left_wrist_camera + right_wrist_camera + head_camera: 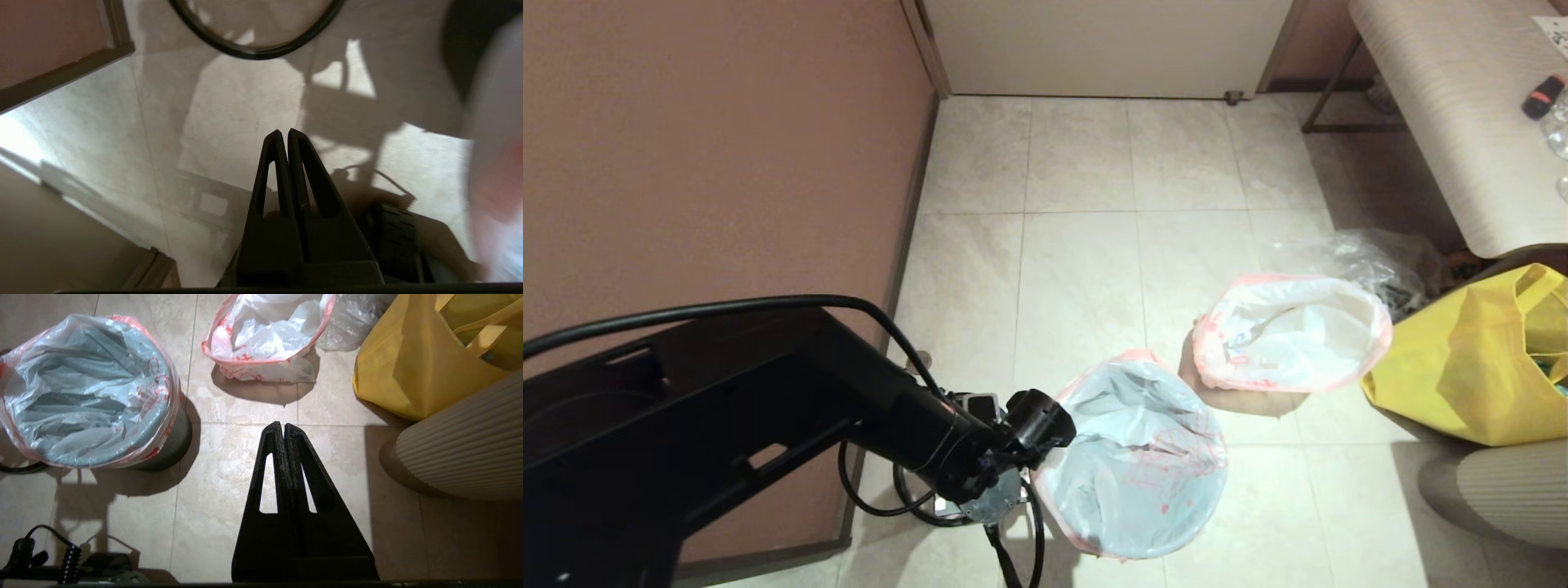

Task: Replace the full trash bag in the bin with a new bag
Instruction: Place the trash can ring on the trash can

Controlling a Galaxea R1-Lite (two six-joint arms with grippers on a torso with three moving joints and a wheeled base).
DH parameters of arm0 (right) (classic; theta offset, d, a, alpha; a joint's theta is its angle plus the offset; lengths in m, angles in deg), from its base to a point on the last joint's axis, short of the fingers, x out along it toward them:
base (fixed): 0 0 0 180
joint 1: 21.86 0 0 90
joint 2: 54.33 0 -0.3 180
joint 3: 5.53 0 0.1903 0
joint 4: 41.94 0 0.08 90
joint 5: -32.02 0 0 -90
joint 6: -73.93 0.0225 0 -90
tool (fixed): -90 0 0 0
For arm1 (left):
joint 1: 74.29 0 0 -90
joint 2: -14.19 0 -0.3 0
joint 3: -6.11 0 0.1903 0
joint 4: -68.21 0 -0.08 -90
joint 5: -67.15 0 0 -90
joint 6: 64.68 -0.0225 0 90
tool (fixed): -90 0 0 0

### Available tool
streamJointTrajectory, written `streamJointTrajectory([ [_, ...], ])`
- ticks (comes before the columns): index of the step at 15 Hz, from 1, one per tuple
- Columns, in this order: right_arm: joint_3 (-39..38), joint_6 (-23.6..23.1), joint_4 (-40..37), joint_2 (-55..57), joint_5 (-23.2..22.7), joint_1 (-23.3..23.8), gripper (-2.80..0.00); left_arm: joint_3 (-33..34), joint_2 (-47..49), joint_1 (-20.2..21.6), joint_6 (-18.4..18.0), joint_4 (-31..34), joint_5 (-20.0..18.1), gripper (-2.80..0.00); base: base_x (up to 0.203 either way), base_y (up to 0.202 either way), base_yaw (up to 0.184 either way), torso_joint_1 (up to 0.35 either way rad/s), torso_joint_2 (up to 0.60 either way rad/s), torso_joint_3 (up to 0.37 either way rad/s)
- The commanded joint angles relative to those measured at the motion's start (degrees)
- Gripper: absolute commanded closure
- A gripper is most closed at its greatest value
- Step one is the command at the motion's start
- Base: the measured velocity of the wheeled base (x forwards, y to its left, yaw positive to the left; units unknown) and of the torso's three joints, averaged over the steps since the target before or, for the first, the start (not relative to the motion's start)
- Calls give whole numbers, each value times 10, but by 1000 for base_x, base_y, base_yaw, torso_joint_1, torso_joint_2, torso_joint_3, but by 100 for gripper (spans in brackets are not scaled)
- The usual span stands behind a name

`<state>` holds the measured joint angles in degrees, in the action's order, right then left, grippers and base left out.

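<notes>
The bin (173,443) stands on the tiled floor, its dark wall showing below the new bag (1135,465) that lines it. The bag's pink rim is folded over the edge and red print shows on its film (81,392). Beyond it, the full trash bag (1290,335) stands open on the floor (265,339), with only pale crumpled shapes visible inside. My left gripper (284,132) is shut and empty, hanging low over the floor beside the bin. My right gripper (283,425) is shut and empty above bare tiles, nearer than both bags.
A colourless clear bag (1368,253) and a big yellow bag (1478,359) lie right of the full bag. A ribbed pale object (461,449) stands at the right. A table (1445,122) is at the back right, a brown wall (711,163) on the left, and black cables (882,506) by the bin.
</notes>
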<state>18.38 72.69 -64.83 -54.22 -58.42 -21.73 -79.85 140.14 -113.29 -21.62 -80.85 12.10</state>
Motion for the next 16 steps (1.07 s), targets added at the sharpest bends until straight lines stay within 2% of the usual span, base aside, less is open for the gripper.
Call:
streamJointTrajectory([
  [1,-5,-2,-4,-1,-1,-4,0,-4,47,17,2,0,2,0,0,0,0,0,0,0],
  [3,-5,4,-4,-1,-1,-4,0,-2,75,51,-5,-37,-18,0,0,0,0,0,0,0],
  [7,-5,12,-4,-1,0,-4,0,-1,119,99,-87,-161,-95,0,0,0,0,0,0,0],
  [8,-5,12,-4,-1,0,-4,0,-2,127,107,-102,-176,-110,0,0,0,0,0,0,0],
  [10,-5,12,-4,-1,0,-4,0,-25,154,116,-130,-184,-118,0,0,0,0,0,0,0],
  [14,-5,12,-4,-1,0,-4,0,-111,208,139,-231,-178,-124,0,0,0,0,0,0,0],
  [16,-5,12,-4,-1,0,-4,0,-173,222,144,-251,-134,-163,0,0,0,0,0,0,0],
])
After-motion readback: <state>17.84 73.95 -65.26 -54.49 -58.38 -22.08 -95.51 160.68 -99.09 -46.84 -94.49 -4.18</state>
